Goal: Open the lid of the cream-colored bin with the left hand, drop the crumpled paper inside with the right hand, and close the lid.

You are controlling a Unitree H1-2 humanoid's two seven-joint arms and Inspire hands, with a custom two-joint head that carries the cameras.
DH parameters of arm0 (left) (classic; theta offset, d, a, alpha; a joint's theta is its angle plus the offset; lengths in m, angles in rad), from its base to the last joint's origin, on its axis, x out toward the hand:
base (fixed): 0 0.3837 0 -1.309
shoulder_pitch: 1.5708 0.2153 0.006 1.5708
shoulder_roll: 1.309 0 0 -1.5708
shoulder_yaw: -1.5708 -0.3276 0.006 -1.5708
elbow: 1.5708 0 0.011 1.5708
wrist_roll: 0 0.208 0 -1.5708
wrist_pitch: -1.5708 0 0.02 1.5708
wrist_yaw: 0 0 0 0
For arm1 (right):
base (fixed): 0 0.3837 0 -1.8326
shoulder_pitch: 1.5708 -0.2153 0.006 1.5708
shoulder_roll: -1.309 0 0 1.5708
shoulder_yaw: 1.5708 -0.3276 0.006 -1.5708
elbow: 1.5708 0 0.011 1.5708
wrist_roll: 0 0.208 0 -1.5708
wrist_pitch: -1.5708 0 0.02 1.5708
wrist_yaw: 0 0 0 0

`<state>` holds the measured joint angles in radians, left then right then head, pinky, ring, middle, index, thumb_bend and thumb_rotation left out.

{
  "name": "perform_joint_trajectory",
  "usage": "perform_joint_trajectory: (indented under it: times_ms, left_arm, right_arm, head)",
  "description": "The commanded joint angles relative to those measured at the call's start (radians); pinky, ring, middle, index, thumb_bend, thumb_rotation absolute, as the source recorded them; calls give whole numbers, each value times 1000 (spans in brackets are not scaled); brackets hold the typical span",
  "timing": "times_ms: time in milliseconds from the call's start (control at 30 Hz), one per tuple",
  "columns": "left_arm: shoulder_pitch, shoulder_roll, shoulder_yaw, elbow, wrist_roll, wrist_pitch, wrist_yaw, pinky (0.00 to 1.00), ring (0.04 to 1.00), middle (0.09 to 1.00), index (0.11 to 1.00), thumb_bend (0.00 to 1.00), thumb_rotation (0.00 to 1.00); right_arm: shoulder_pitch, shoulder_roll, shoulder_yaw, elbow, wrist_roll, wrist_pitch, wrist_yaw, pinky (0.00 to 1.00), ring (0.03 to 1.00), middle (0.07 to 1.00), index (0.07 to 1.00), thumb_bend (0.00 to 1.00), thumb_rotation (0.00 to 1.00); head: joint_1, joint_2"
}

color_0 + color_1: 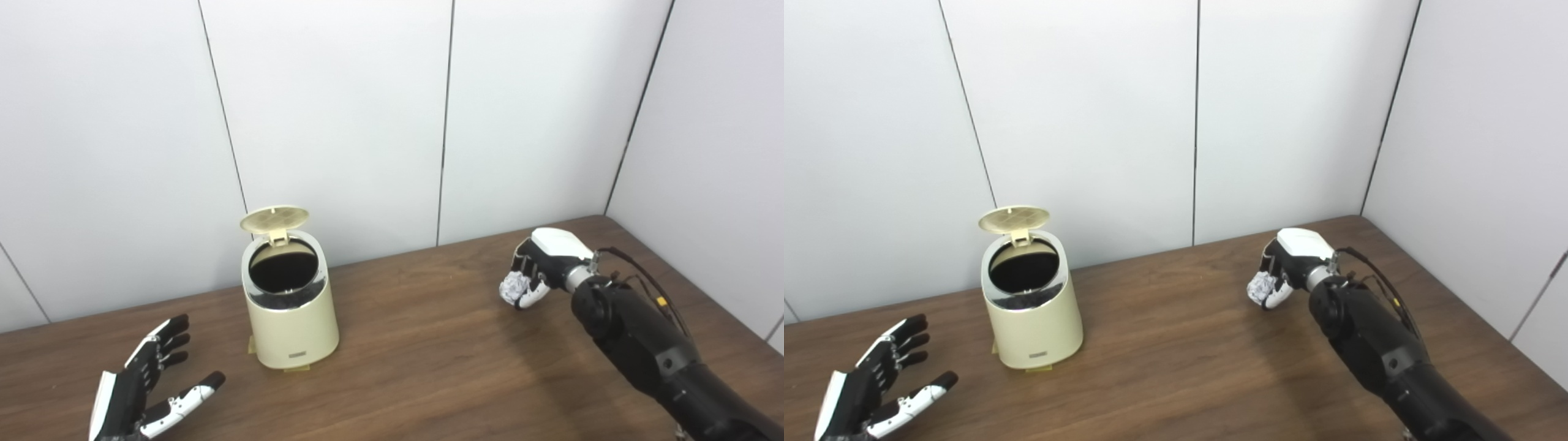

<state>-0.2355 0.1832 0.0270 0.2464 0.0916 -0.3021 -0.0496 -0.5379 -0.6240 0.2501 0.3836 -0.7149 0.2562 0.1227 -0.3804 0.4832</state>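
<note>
Two hands share the brown wooden table in the left eye view, set well apart with the cream-colored bin between them, nearer the left one. The bin stands upright toward the back left, close to the white panelled wall; its lid is tipped up on its rear hinge, and the dark round mouth with a shiny rim shows beneath it. The left hand hovers at the near left corner, palm up, fingers and thumb spread, holding nothing and not touching the bin. The right hand hovers toward the far right of the table, its fingers curled around the crumpled paper, a small white wad gripped just under the palm, clear of the bin. In the right eye view the same layout appears from slightly to one side: the bin with its lid raised, the left hand splayed and empty near the bottom edge, and the right hand clamped on the paper above the tabletop, well to the right of the bin's open mouth.
</note>
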Motion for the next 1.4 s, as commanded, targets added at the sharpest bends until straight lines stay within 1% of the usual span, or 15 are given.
perform_joint_trajectory:
  times_ms: [0,167,300,433,467,667,700,767,800,833,867,933,1067,1267,1367]
  left_arm:
    - [19,8,-7,2,12,-15,4,772,828,861,870,772,174]
    - [19,8,-12,0,16,-9,4,743,822,860,869,766,158]
    - [21,2,-17,-1,16,-11,6,753,821,858,864,775,152]
    - [20,-4,-25,9,23,-20,12,744,817,858,864,773,145]
    - [20,-7,-27,12,26,-22,15,744,815,856,864,778,154]
    - [20,-21,-35,27,23,-33,22,737,826,858,864,802,199]
    - [21,-24,-36,26,23,-29,22,733,828,861,868,803,203]
    - [23,-30,-41,21,26,-23,25,729,829,862,869,801,203]
    - [23,-33,-43,19,30,-21,28,725,830,863,870,799,205]
    - [24,-36,-45,17,32,-19,30,725,831,865,872,798,210]
    - [25,-40,-47,16,34,-18,31,724,829,866,873,798,210]
    - [25,-45,-49,17,34,-21,31,720,823,864,873,799,212]
    - [26,-57,-52,16,35,-22,32,724,826,868,872,801,209]
    - [23,-67,-58,24,48,-20,38,717,827,875,877,804,220]
    - [22,-72,-62,24,48,-20,39,716,825,872,877,803,220]
  right_arm:
    - [-50,-24,-23,-61,-8,-40,-49,383,461,498,480,529,0]
    - [-66,-11,-33,-201,-12,2,7,405,468,507,472,529,0]
    - [-85,7,-27,-308,-27,39,61,337,413,476,492,529,1]
    - [-98,29,-24,-363,-37,33,82,268,353,430,514,526,1]
    - [-102,36,-24,-376,-40,35,86,298,381,448,507,528,2]
    - [-129,90,-22,-453,-54,69,129,336,407,467,498,528,2]
    - [-134,100,-22,-465,-54,70,134,382,480,510,470,524,0]
    - [-142,121,-26,-483,-52,68,135,392,499,533,457,522,0]
    - [-144,132,-27,-491,-55,70,134,304,393,470,477,525,0]
    - [-148,149,-24,-503,-67,80,133,181,247,469,480,530,0]
    - [-151,166,-20,-519,-82,97,137,136,195,469,480,531,0]
    - [-157,198,-10,-541,-115,115,134,99,157,469,481,532,0]
    - [-171,243,-4,-540,-122,115,144,239,315,434,515,526,0]
    - [-202,314,4,-520,-137,152,157,261,348,438,511,527,1]
    - [-208,342,5,-505,-130,143,140,278,366,450,505,529,0]
  head:
    - [1,0]
    - [27,-1]
    - [49,-2]
    - [85,-5]
    - [97,-6]
    - [161,-7]
    - [174,-6]
    - [193,-6]
    - [205,-6]
    - [216,-6]
    - [226,-6]
    - [235,-7]
    - [262,-8]
    - [286,-9]
    - [295,-11]
